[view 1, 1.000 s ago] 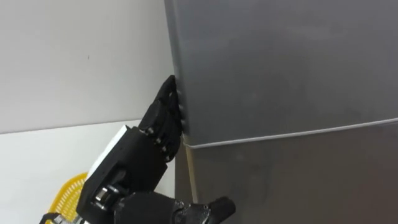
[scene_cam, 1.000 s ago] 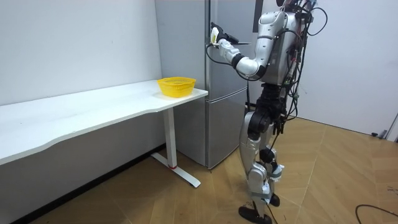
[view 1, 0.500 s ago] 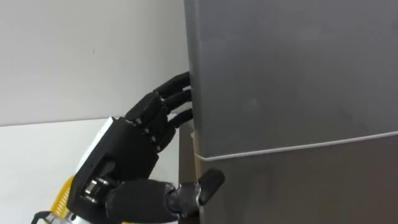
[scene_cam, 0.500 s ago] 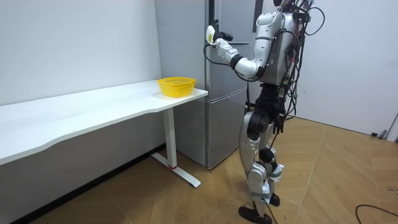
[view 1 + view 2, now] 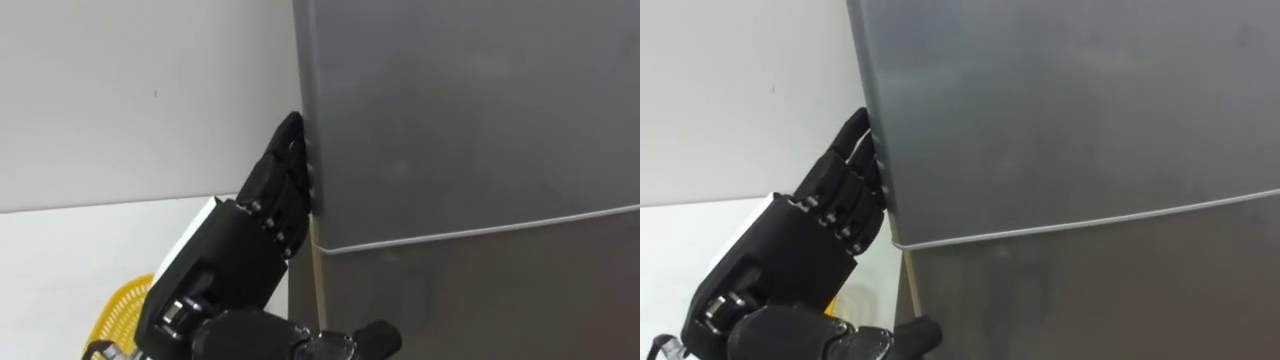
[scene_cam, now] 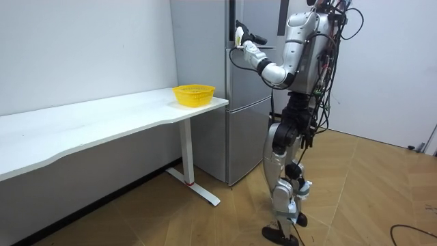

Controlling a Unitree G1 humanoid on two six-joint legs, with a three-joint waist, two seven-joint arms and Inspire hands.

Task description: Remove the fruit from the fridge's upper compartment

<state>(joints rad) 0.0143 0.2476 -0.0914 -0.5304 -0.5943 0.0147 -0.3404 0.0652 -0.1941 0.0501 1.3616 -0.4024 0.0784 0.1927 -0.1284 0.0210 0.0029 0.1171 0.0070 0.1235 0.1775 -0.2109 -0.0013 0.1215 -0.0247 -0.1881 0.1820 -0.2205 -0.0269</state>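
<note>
The left robot hand point(image 5: 228, 255) is up at the left edge of the fridge's point(image 6: 254, 102) upper door point(image 5: 470, 110). Its fingers point(image 5: 285, 175) lie against that edge, and their tips are hidden behind it, so I cannot tell whether they are hooked round it or merely resting there. The thumb point(image 5: 372, 335) sticks out lower down, in front of the lower door point(image 5: 480, 295).

The upper door looks shut, flush with the one below, so whatever is to be fetched is presumably behind it.

The main risk is a slip. If the fingertips have little hold on the thin edge, a pull may drag them off the smooth metal and the seal will not break. The thumb could catch on the lower door and tug that one instead. A wide swing of the arm could also sweep towards the yellow basket point(image 5: 118, 308), which sits on the white worktop point(image 5: 70, 240) just beside the fridge.
</note>
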